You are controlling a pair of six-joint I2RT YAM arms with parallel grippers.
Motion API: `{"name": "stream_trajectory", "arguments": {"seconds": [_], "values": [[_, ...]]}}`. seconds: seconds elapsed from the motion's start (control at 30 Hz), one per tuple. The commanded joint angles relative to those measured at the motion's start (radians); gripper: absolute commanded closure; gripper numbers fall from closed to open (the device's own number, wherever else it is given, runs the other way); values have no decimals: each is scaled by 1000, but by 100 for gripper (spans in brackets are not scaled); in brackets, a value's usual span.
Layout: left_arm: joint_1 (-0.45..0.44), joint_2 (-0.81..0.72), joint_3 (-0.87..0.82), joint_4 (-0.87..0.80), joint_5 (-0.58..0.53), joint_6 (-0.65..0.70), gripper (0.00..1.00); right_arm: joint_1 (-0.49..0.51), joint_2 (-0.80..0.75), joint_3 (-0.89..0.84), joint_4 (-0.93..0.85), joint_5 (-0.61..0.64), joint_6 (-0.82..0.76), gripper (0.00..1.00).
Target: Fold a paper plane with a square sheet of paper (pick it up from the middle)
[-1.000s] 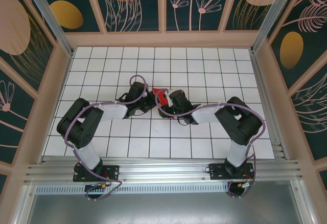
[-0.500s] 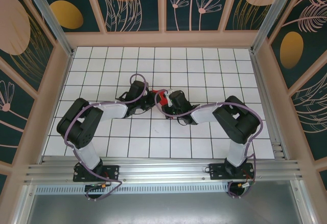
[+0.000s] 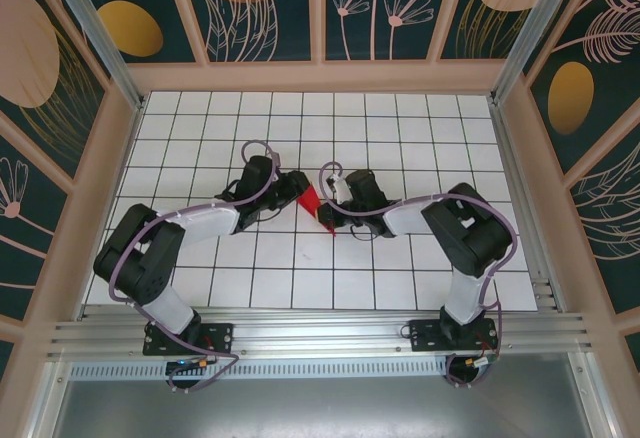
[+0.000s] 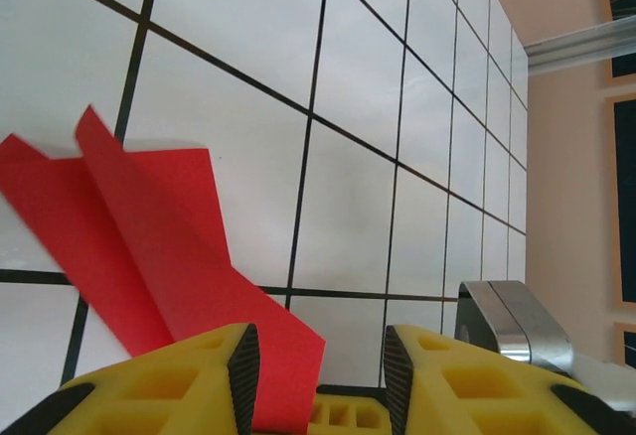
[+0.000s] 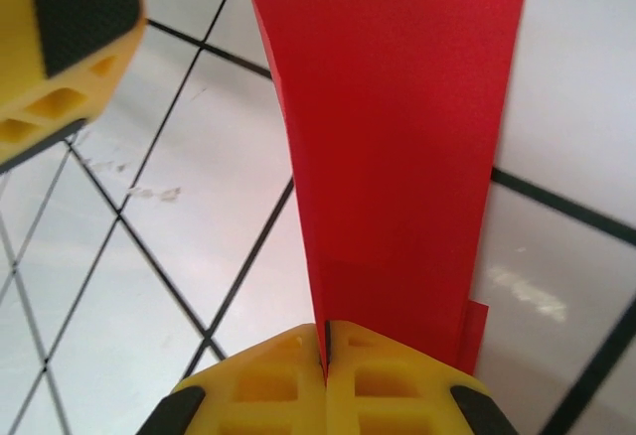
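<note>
Spanning the enclosure floor, the white gridded table (image 3: 200, 118) sits inside walls of dark floral panels (image 3: 260, 8), with an aluminium rail (image 3: 320, 336) along the near edge. Both arms reach inward, the left arm (image 3: 190, 226) and the right arm (image 3: 455, 228) meeting near the table's centre, each trailing a purple cable.

The paper plane (image 3: 311, 203) sits between the two wrists, just above the tiles. It is bright red, narrow and creased lengthwise. From the left wrist view (image 4: 149, 226) it shows two layered flaps with a raised fold line, its far corners pointed.

The right gripper (image 5: 325, 341) is closed tight on the paper's folded edge (image 5: 397, 137), yellow fingers pressed together with the sheet pinched between them. The left gripper (image 4: 320, 356) has its fingers parted to a moderate gap. One corner of the paper lies in that gap beside the left finger, not clamped.
</note>
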Motion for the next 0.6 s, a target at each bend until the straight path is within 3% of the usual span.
{"name": "stream_trajectory", "arguments": {"seconds": [0.0, 0.3, 0.57], "values": [[4, -17, -30, 60, 0, 41, 61, -9, 42, 26, 31, -130, 49, 100], [3, 3, -77, 99, 31, 61, 74, -20, 89, 67, 7, -191, 85, 100], [3, 34, -86, 117, 69, 82, 78, -44, 115, 82, -23, -230, 102, 100]]}}
